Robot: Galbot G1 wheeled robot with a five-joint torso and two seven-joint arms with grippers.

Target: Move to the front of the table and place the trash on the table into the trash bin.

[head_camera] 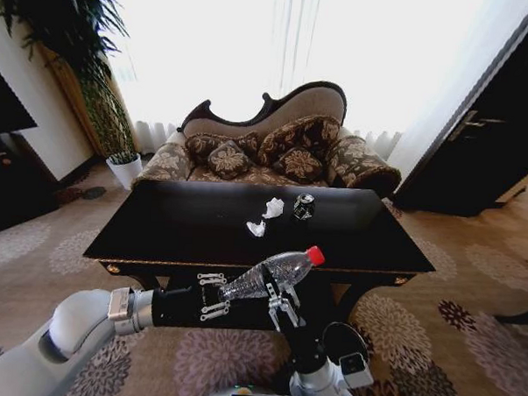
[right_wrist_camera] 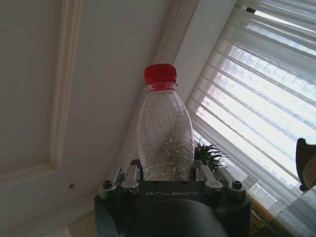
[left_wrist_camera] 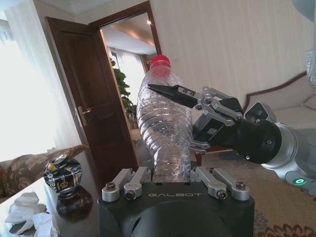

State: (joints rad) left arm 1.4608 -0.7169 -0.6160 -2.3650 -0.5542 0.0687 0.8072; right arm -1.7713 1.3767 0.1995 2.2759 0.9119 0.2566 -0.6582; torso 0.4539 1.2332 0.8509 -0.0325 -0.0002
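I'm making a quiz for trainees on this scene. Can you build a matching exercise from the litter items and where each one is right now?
Things:
1. bottle
2. crushed can
3. paper scraps
4. table

Places or states:
A. white, lying left of the can
B. glossy black top
C. held between left gripper and right gripper
D. on the tabletop, far side

Pairs: 1-C, 2-D, 3-A, 4-B

Clear ribbed plastic bottle [head_camera: 265,275], red cap [head_camera: 314,255]. Glossy black rectangular table top [head_camera: 184,225]; white crumpled paper scraps [head_camera: 265,216]. Brown floral-patterned carpet [head_camera: 470,286].
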